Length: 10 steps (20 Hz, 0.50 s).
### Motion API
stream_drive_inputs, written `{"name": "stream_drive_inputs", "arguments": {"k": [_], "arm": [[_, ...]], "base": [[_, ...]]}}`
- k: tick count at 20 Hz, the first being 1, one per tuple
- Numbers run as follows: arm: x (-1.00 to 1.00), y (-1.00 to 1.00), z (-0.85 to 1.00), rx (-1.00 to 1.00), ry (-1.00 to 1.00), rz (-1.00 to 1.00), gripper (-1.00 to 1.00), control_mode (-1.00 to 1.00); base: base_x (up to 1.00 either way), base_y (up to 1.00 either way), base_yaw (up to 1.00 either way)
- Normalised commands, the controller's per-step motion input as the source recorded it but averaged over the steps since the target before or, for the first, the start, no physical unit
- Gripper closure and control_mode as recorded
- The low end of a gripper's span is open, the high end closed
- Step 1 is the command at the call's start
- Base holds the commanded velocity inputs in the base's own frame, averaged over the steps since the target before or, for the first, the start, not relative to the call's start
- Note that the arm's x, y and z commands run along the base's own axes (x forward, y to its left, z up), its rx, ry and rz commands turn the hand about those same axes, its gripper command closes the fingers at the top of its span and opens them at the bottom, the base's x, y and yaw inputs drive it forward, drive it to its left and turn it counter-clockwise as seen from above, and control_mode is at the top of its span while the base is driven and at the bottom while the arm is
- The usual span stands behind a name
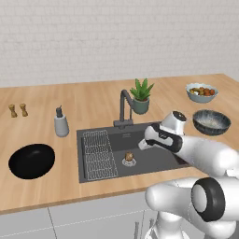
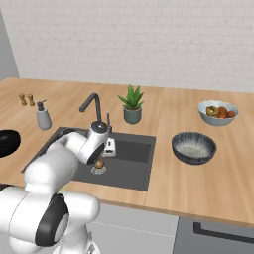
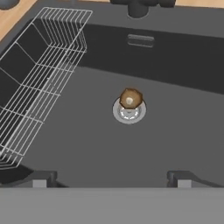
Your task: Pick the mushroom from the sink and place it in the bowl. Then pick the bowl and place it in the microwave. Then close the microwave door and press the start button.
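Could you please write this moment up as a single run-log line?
phase: reaching for mushroom | gripper: open, above sink floor, holding nothing | mushroom: on drain | bowl: on counter left of sink

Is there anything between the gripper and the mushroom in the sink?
No. In the hand view, only bare sink floor lies between the open gripper and the mushroom, which sits on the drain.

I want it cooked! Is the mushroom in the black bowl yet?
No. The mushroom sits on the sink drain; the bowl is empty.
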Motion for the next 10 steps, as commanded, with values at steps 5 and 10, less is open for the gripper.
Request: {"name": "stream_drive_inputs", "arguments": {"k": [5,10], "arm": [[0.13,0.26,-0.33,0.0,0.02,0.0,-1.0,-1.0],[0.21,0.1,-0.32,0.0,0.07,0.0,-1.0,-1.0]], "base": [[0.0,0.0,0.0],[0.0,0.0,0.0]]}}
